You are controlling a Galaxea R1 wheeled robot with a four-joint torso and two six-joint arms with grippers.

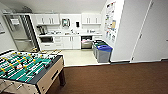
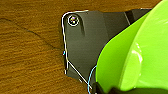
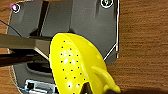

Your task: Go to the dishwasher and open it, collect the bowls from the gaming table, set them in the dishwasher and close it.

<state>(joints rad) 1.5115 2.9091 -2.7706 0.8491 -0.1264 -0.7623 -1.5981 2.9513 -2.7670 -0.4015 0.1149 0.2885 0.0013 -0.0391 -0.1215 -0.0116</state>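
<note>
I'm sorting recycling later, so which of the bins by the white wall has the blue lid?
The bin nearest the brown carpet: grey body, blue lid. The bins behind it, toward the dishwasher, have darker, greenish tops.

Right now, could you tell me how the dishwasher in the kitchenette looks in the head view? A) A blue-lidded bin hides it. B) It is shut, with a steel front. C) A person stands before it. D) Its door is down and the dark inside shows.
D: the dishwasher shows a dark open cavity under the counter, and the blue-lidded bin stands to one side of it, not in front.
</note>
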